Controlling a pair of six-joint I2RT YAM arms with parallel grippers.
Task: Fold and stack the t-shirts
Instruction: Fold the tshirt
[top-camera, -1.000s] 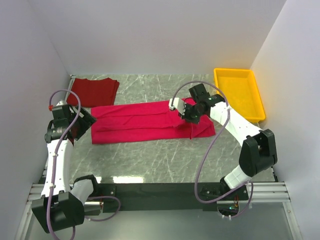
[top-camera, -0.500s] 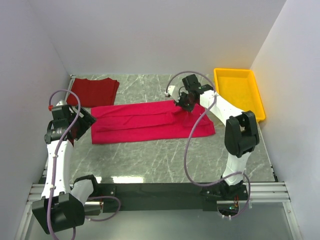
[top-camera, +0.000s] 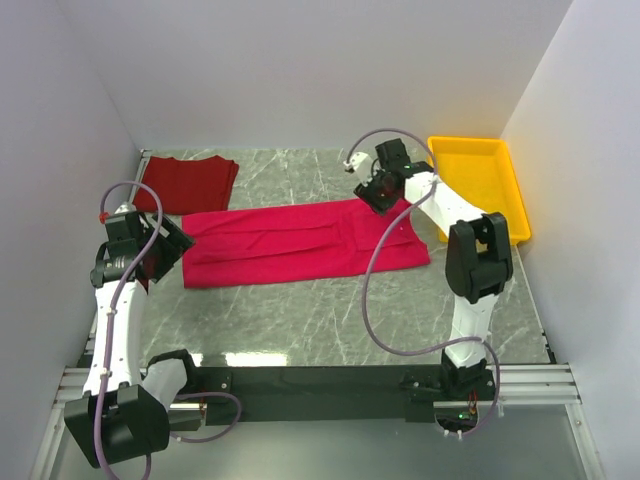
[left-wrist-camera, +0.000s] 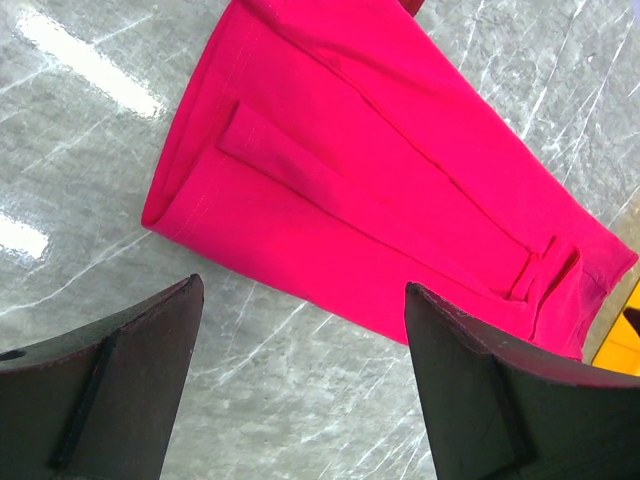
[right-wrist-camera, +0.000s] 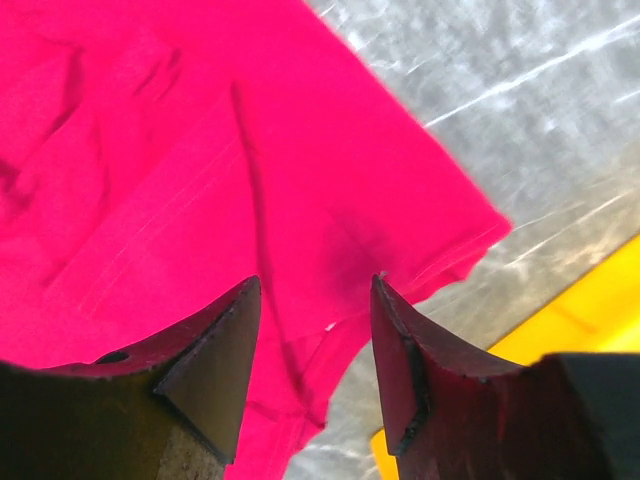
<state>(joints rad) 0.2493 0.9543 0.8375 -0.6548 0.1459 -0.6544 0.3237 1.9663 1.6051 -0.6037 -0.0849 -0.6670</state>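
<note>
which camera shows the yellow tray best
Top external: most of the yellow tray shows, open and partly blocked by the right arm, at far right. Right wrist catches only one corner of it; left wrist only a sliver at the frame edge.

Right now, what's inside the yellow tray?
Only its bare yellow floor shows in the yellow tray; nothing lies in it. The right arm covers its near left corner, so that bit can't be checked.

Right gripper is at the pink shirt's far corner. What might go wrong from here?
The open right gripper hovers over the layered edge of the pink shirt; it may pinch only the top layer and spoil the fold. The tray lies close by, so a swing could knock it. The arm's cable crosses the shirt and might drag it.
</note>
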